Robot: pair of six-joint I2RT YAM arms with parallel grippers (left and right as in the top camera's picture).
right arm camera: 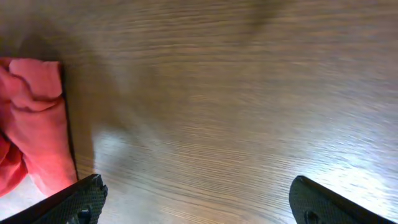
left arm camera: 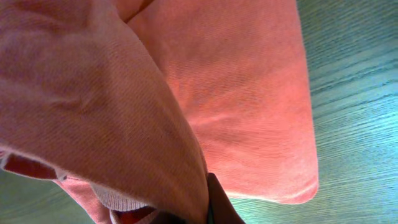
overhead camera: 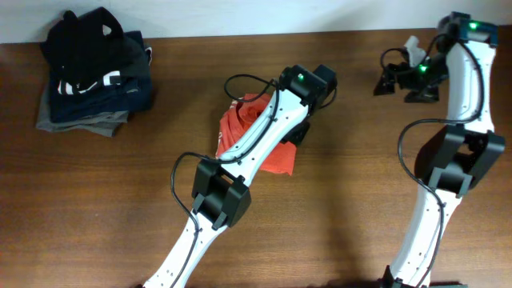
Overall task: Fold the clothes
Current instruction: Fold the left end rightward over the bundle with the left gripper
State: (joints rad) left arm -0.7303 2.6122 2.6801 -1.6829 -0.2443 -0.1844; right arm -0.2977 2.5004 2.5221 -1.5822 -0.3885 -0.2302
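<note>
We see an orange-red T-shirt (overhead camera: pixel 278 158) — plain, finely ribbed up close, a brown wood-grain surface (overhead camera: pixel 344 216), a folded stack (overhead camera: pixel 92 76) of black, navy and grey, white arms (overhead camera: pixel 466 76) with black joints and green lights (overhead camera: pixel 302 78), a black right claw (right arm camera: pixel 196 190).

Overhead looks down, close wrist views, T-shirt (overhead camera: pixel 278 157) shared

Brown wood-grain table (overhead camera: pixel 336 224), pale strip (overhead camera: pixel 240 14) past far edge; glare on wood.

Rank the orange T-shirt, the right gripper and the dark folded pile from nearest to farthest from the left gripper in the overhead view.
1. T-shirt, directly under the left gripper.
2. right gripper, back right.
3. dark folded pile, back left.
</note>
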